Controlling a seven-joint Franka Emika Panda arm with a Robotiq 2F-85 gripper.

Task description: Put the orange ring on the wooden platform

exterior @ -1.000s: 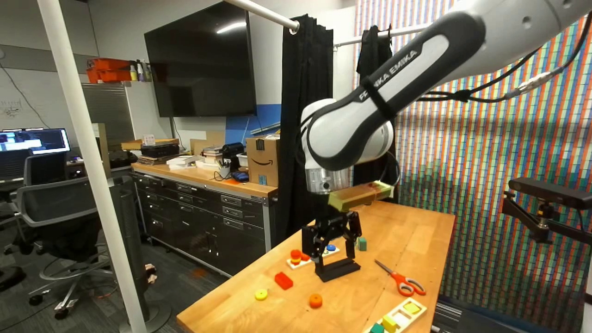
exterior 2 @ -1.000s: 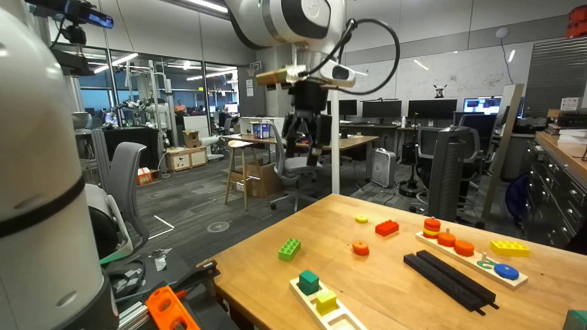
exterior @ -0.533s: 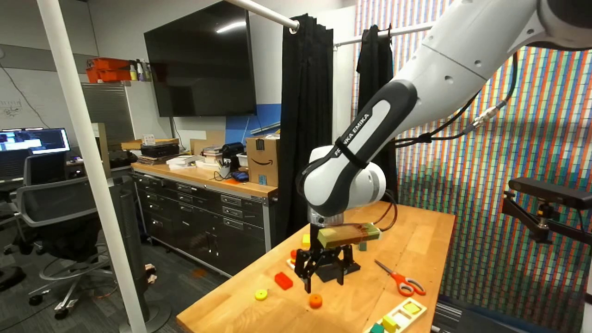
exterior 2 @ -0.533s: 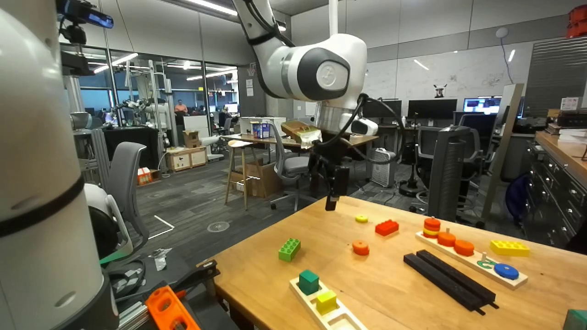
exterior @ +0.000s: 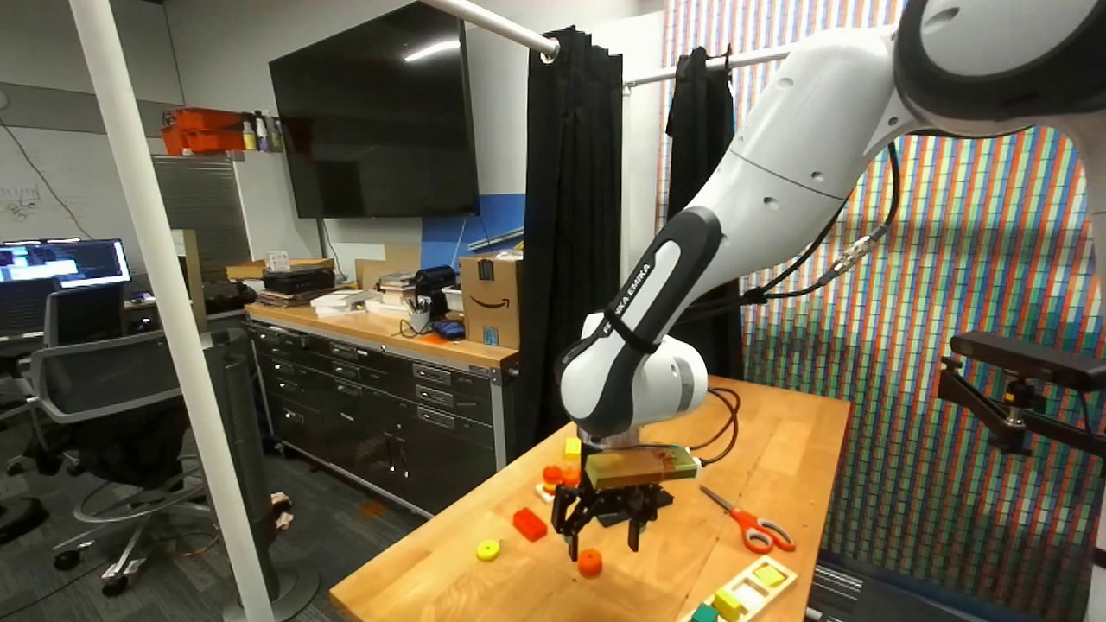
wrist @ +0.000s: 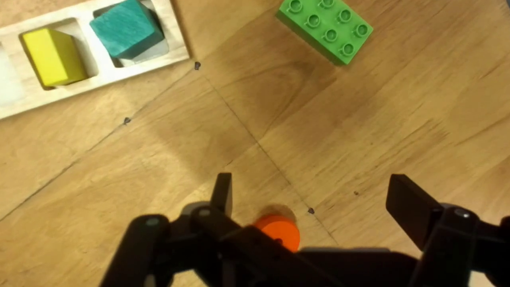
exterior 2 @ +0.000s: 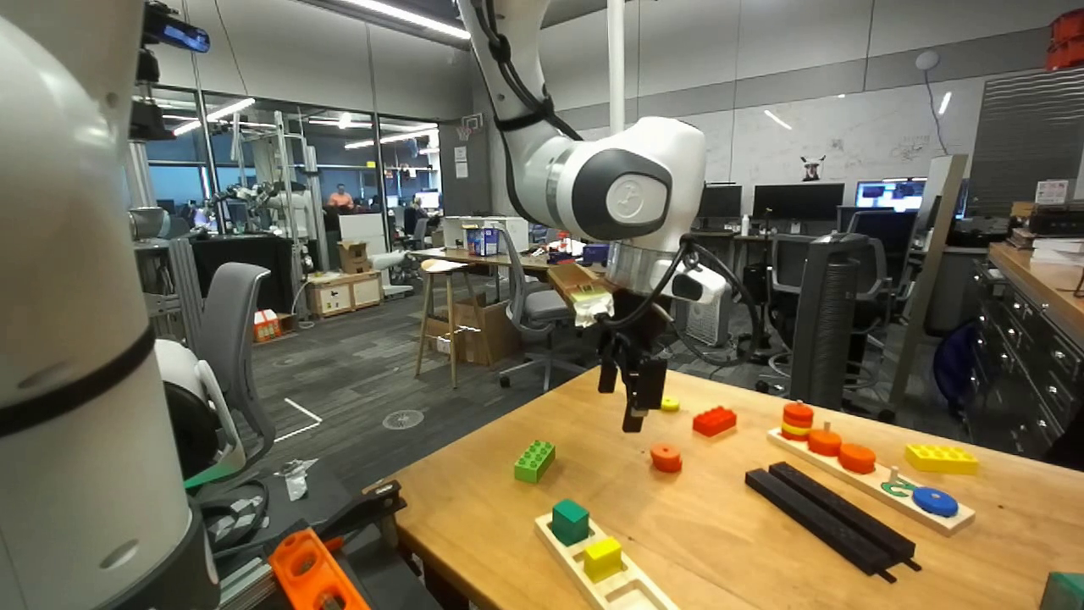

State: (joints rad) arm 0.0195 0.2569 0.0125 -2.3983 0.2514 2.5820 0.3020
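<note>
In an exterior view, a green brick [exterior 2: 535, 463] lies by the left edge of the table [exterior 2: 711, 534]. To its right the gripper [exterior 2: 620, 402] hangs in the air in front of the far corner, its fingers [exterior 2: 633, 418] parted and nothing held; the wrist view agrees. Lower and a little farther right, the orange ring [exterior 2: 666, 458] rests on the table, in from the left and far edges and apart from the fingers. The reach seems well along, while the grasping, lifting, carrying and setting down are all left. Next, a red brick [exterior 2: 714, 421] lies near the far edge. Then come black bars [exterior 2: 818, 521] and, past them, along that same far edge, the wooden platform [exterior 2: 872, 483], already bearing several orange pieces [exterior 2: 857, 458] and a blue disc [exterior 2: 936, 501]. One peg [exterior 2: 893, 474] there seems to carry no disc, though which spot is meant for the ring I cannot tell
</note>
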